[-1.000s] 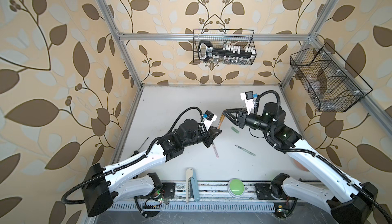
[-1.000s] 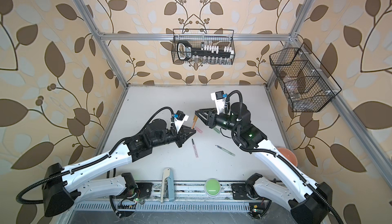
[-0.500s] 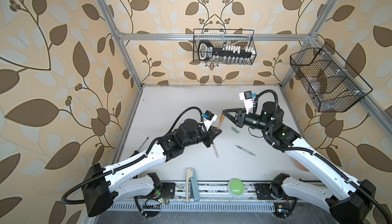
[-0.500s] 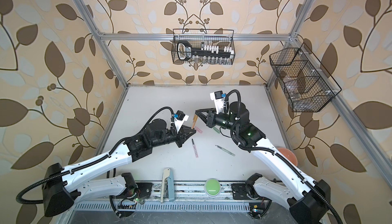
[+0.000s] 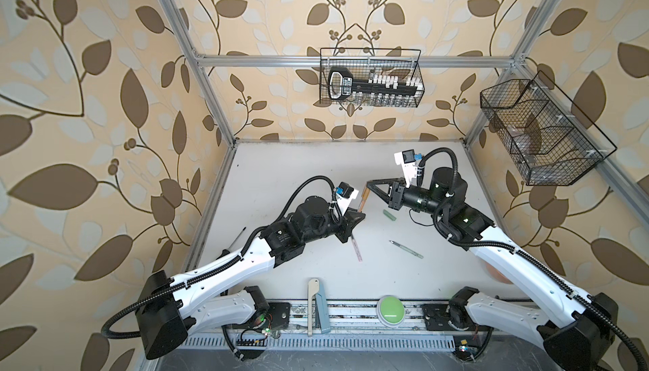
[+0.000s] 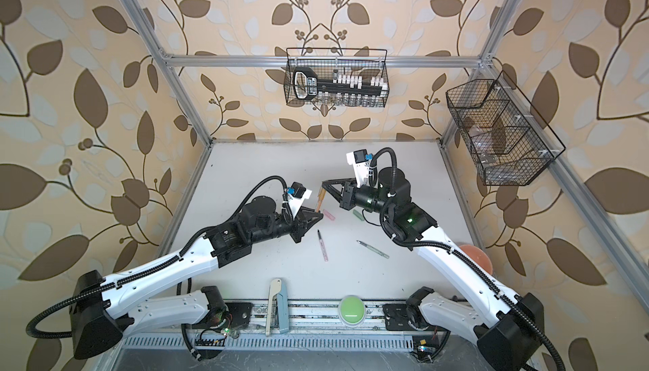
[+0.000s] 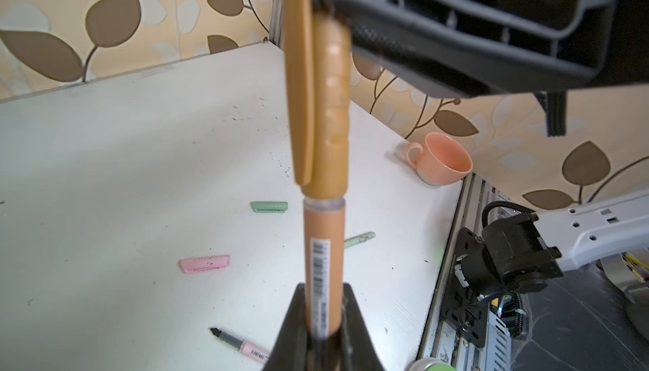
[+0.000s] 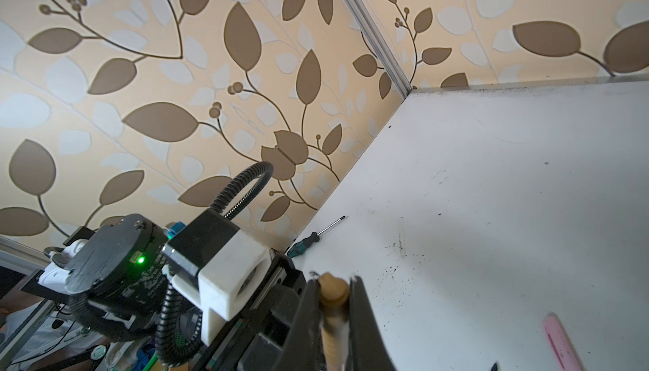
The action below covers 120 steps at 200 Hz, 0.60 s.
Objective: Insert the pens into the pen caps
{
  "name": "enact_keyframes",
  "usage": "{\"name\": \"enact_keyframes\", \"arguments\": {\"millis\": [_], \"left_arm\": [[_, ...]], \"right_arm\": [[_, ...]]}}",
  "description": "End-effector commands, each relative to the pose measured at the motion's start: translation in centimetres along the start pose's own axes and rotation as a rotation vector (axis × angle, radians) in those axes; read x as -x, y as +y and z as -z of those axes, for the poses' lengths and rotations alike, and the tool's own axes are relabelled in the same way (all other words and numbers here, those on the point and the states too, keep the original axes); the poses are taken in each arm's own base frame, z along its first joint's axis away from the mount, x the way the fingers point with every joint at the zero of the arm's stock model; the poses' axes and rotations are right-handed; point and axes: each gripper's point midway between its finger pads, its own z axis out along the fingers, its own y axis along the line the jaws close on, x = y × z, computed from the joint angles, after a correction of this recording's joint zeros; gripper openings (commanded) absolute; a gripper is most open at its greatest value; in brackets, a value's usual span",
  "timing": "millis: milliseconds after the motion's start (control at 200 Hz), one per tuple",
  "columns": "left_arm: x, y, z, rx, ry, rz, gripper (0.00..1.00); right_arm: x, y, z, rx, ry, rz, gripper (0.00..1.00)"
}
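My left gripper (image 7: 323, 288) is shut on the lower part of the brown-orange pen (image 7: 321, 246), which stands nearly upright above the table. The brown cap (image 7: 330, 106) sits over the pen's upper end, and my right gripper (image 8: 333, 286) is shut on that cap (image 8: 333, 292). In both top views the two grippers meet mid-table, left (image 5: 358, 215) below right (image 5: 368, 183). On the table lie the pink pen (image 6: 322, 246), the green pen (image 6: 373, 250), the pink cap (image 6: 329, 214) and the green cap (image 6: 358, 215).
A screwdriver (image 5: 238, 237) lies by the left wall. A peach cup (image 7: 440, 162) stands at the right edge. A beige and teal tool (image 5: 316, 306) and a green button (image 5: 389, 311) sit on the front rail. Wire baskets (image 5: 370, 78) hang on the walls.
The right gripper's jaws have closed onto the brown cap at the pen's top. The left arm has kept still with the pen.
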Motion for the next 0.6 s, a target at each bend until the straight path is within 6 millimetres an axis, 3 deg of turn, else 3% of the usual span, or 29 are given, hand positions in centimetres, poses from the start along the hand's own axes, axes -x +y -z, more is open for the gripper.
{"name": "enact_keyframes", "arguments": {"millis": [0, 350, 595], "left_arm": [[6.7, -0.8, 1.3, 0.026, -0.197, -0.07, 0.0], [12.1, -1.3, 1.9, 0.05, -0.298, -0.21, 0.0], [15.3, 0.7, 2.5, 0.069, -0.369, -0.209, 0.0]], "right_arm": [[-2.4, 0.1, 0.0, 0.034, 0.071, -0.035, 0.0], [-7.5, -2.0, -0.3, 0.0, 0.166, -0.113, 0.0], [-10.2, -3.1, -0.1, -0.013, 0.186, -0.164, 0.0]]}}
